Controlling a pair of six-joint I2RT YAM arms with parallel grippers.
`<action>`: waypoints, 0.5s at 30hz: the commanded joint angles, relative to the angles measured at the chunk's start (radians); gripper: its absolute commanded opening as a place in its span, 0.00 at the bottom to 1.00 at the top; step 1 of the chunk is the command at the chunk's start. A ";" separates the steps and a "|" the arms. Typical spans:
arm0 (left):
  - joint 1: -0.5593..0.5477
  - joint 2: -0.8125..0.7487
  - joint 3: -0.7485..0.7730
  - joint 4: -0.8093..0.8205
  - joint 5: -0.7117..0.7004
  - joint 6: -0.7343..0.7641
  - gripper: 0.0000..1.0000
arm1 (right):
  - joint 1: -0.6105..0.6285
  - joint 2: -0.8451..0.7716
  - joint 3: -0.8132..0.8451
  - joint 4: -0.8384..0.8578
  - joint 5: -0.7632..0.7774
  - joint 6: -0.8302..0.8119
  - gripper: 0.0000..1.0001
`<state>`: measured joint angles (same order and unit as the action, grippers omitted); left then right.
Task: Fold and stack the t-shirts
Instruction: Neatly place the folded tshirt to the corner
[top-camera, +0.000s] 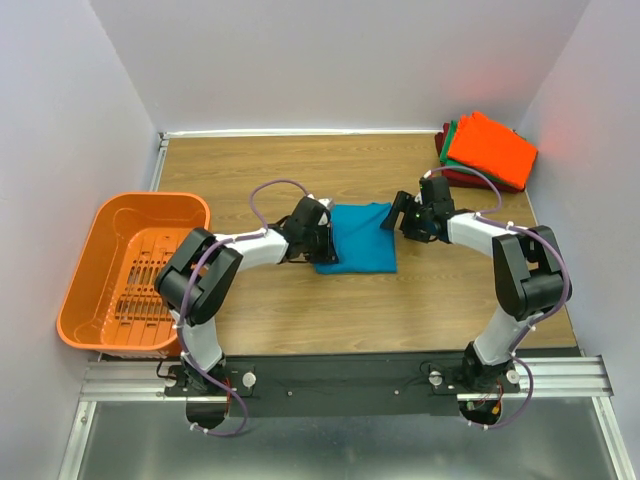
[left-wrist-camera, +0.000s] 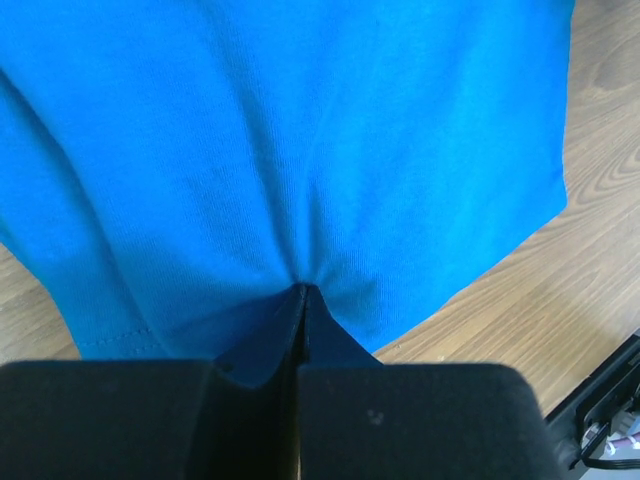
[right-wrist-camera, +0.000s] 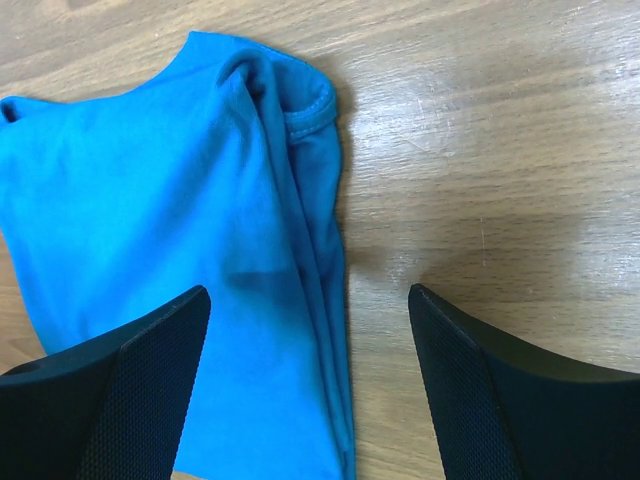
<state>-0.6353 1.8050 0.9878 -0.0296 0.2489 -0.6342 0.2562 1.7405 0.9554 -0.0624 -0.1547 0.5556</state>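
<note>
left fingers (left-wrist-camera: 318, 335) clenched on the teal-blue t-shirt (left-wrist-camera: 300, 130) edge, right fingers (right-wrist-camera: 130, 390) spread wide over its opposite edge.

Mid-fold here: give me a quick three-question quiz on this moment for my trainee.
1. True or false: the left gripper is shut on the teal-blue t-shirt.
2. The right gripper is: A) open, B) shut on cloth, C) out of view.
3. Fill in: the topmost folded shirt in the far right corner is ____ in colour.
Key: 1 true; 2 A; 3 orange.
</note>
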 joint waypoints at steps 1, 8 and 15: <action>-0.007 -0.055 0.032 -0.046 -0.003 0.016 0.06 | 0.008 0.005 -0.023 0.004 0.004 -0.017 0.87; -0.035 -0.064 0.077 -0.064 0.015 0.027 0.06 | 0.017 0.037 -0.006 0.006 -0.022 -0.029 0.86; -0.089 0.023 0.081 -0.038 0.015 0.019 0.06 | 0.043 0.073 0.017 -0.001 -0.003 -0.033 0.86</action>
<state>-0.6960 1.7725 1.0557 -0.0723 0.2497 -0.6247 0.2760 1.7611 0.9661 -0.0315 -0.1562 0.5419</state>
